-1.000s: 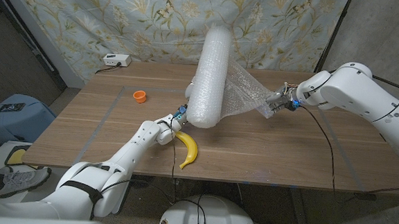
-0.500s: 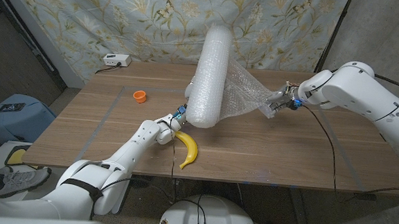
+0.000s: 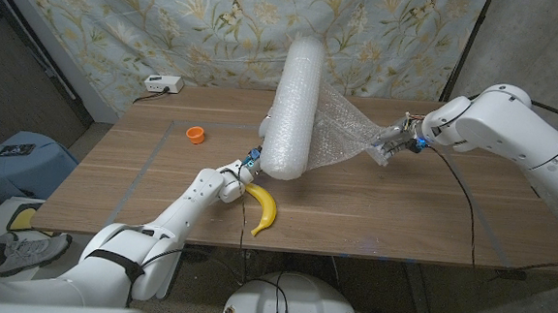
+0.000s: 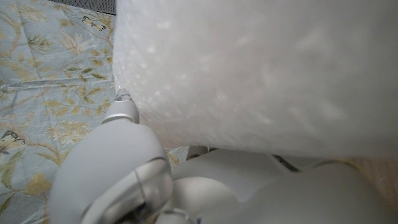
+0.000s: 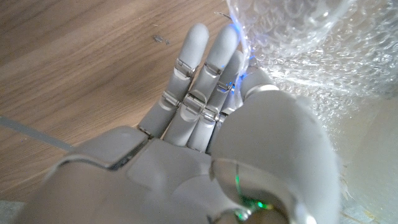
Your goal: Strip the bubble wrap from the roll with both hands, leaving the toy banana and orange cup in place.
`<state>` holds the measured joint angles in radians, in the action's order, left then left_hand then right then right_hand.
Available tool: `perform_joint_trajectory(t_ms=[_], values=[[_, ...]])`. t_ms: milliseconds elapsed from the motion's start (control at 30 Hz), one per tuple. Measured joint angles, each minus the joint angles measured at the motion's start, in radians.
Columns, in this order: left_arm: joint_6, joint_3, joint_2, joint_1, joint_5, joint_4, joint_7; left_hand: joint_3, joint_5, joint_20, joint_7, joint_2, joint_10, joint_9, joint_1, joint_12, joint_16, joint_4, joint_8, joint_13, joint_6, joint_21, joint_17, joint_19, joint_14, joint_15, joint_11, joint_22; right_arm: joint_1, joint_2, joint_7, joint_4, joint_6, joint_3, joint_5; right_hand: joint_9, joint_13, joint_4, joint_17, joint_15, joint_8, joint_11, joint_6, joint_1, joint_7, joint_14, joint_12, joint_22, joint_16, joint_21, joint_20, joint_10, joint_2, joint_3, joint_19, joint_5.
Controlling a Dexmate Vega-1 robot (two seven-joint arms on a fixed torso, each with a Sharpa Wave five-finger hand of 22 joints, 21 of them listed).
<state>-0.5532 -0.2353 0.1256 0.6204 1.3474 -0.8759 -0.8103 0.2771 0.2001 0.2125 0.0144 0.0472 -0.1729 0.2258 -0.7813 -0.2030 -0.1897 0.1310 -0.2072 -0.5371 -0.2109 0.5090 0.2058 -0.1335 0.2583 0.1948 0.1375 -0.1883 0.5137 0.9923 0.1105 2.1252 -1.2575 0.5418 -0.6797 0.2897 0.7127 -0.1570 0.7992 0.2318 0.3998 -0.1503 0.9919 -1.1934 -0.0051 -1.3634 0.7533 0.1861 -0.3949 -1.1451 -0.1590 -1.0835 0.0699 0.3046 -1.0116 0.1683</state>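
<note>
Standing left of centre on the wooden table (image 3: 161, 183), the orange cup (image 3: 195, 134) and the toy banana (image 3: 263, 208) are recorded unmoved. The left hand (image 3: 242, 169) is pressed against the lower end of the upright, tilted roll (image 3: 293, 104); whether anything is gripped cannot be told. A translucent, dimpled sheet of bubble wrap (image 3: 344, 131) is stretched rightward from the roll. Its free end is pinched by the right hand (image 3: 393, 144), drawn slightly farther right over the last second. Stripping is judged under way, most wrap still wound.
</note>
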Motion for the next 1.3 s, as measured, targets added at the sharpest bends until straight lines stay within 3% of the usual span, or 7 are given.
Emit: perform_joint_trajectory(t_ms=[1300], values=[[-0.014, 0.015, -0.027, -0.034, -0.018, 0.080, -0.036, 0.000, 0.000, -0.001, -0.002, 0.008, 0.016, -0.009, 0.008, 0.000, -0.008, 0.000, 0.006, 0.018, 0.002, -0.007, -0.002, -0.007, -0.001, 0.002, 0.005, 0.000, 0.022, 0.050, 0.021, 0.014, -0.044, -0.058, -0.020, 0.006, 0.003, 0.001, 0.000, -0.002, -0.007, 0.005, 0.001, -0.010, 0.005, -0.009, -0.011, -0.005, 0.006, -0.024, 0.005, -0.005, 0.002, -0.001, 0.016, 0.000]])
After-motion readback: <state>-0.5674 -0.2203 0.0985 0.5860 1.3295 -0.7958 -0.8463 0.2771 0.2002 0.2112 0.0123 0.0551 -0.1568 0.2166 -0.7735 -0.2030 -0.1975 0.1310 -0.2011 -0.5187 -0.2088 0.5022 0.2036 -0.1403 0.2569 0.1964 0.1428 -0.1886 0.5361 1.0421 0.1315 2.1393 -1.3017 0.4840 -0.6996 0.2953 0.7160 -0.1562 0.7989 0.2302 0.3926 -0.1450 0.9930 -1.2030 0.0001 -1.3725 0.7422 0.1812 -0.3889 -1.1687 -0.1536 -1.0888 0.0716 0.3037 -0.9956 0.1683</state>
